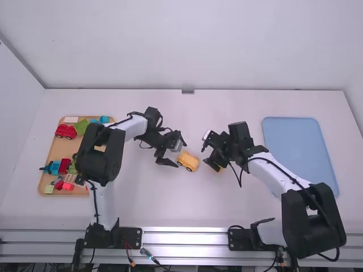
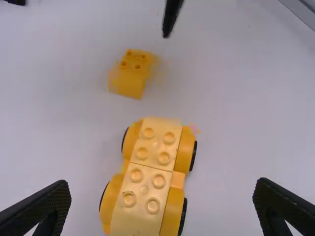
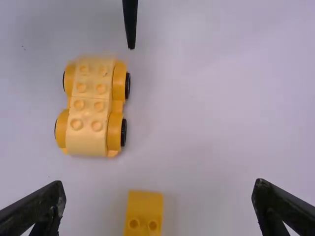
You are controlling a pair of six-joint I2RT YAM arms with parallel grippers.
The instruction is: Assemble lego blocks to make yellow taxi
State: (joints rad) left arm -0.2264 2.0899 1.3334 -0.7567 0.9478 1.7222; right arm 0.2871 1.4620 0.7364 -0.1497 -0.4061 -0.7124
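In the high view my left gripper (image 1: 176, 153) is open beside the yellow car (image 1: 188, 161), which stands on its wheels mid-table. My right gripper (image 1: 207, 149) is over a small yellow block (image 1: 221, 168), partly hiding it. Between the spread fingers of my left gripper (image 2: 162, 191) lies the wheeled car (image 2: 147, 169), with pale yellow studded bricks on top; the loose block (image 2: 130, 74) lies apart from it. The right wrist view has the car (image 3: 89, 105) farther off, while the block (image 3: 143, 211) lies between the open fingers of my right gripper (image 3: 160, 189).
A wooden tray (image 1: 51, 164) of red, green, blue and other coloured pieces stands at the left, partly behind the left arm. The blue tray (image 1: 300, 147) lies at the right, beyond the right arm. One finger of the opposite gripper hangs into each wrist view.
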